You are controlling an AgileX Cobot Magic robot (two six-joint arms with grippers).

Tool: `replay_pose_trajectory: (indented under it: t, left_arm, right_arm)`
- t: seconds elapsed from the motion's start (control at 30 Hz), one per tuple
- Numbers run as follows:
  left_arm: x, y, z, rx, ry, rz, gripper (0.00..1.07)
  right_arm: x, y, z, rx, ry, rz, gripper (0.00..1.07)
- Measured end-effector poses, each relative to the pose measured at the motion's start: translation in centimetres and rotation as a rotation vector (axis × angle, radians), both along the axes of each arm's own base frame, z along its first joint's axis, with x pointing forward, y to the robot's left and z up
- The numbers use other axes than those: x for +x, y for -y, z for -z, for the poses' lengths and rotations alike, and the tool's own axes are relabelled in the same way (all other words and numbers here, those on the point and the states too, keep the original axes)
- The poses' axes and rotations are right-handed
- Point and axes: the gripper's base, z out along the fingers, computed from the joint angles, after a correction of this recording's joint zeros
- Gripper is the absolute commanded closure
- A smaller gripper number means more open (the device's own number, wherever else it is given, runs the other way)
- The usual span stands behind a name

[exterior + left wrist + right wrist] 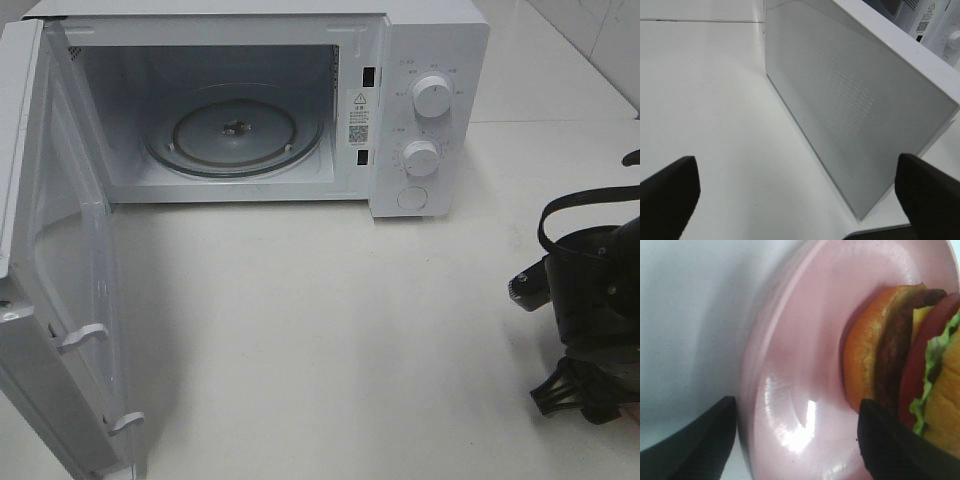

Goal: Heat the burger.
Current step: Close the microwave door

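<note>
A white microwave (pixel 300 100) stands at the top of the exterior high frame on a white counter (pixel 330 340), its door (pixel 60 280) swung wide open down the left side. Inside, the glass turntable (pixel 235 130) lies bare. Two white knobs (pixel 432 97) sit on the control panel at the upper right, with a round button below them.

At the right edge of that frame the right arm (pixel 595 290) shows as a dark mass low over the counter.

In the right wrist view the burger (pixel 905 370) sits on a pink plate (pixel 790 390), filling the right half of the frame: orange-brown bun, dark patty, red slice and green lettuce. The right end effector (pixel 795 437) is released, its two dark fingers (pixel 695 440) standing on either side of the plate's rim; one finger is just beside the burger, though contact cannot be told.

In the left wrist view the left end effector (pixel 800 195) is released and holds nothing, its fingers spread to the lower corners, facing the outside of the door's mesh panel.
</note>
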Motion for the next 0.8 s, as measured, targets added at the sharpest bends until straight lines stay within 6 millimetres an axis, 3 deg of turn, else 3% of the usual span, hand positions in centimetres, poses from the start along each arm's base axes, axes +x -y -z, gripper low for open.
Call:
replay_pose_trajectory:
  t: [0.2, 0.53, 0.6, 0.7, 0.8]
  left_arm:
    - [0.0, 0.0, 0.0, 0.0, 0.0, 0.0, 0.09]
    - [0.0, 0.0, 0.0, 0.0, 0.0, 0.0, 0.09]
    - [0.0, 0.0, 0.0, 0.0, 0.0, 0.0, 0.09]
    - [0.0, 0.0, 0.0, 0.0, 0.0, 0.0, 0.09]
    - [0.0, 0.0, 0.0, 0.0, 0.0, 0.0, 0.09]
  right_arm:
    - [-0.4, 0.1, -1.6, 0.033, 0.012, 0.004, 0.38]
    - [-0.7, -0.1, -7.0, 0.165, 0.106, -0.036, 0.38]
    - [-1.2, -0.4, -9.5, 0.263, 0.115, -0.067, 0.38]
    - [-1.4, -0.5, -10.1, 0.29, 0.119, -0.078, 0.38]
    - [-2.3, -0.9, -11.9, 0.393, 0.088, -0.154, 0.38]
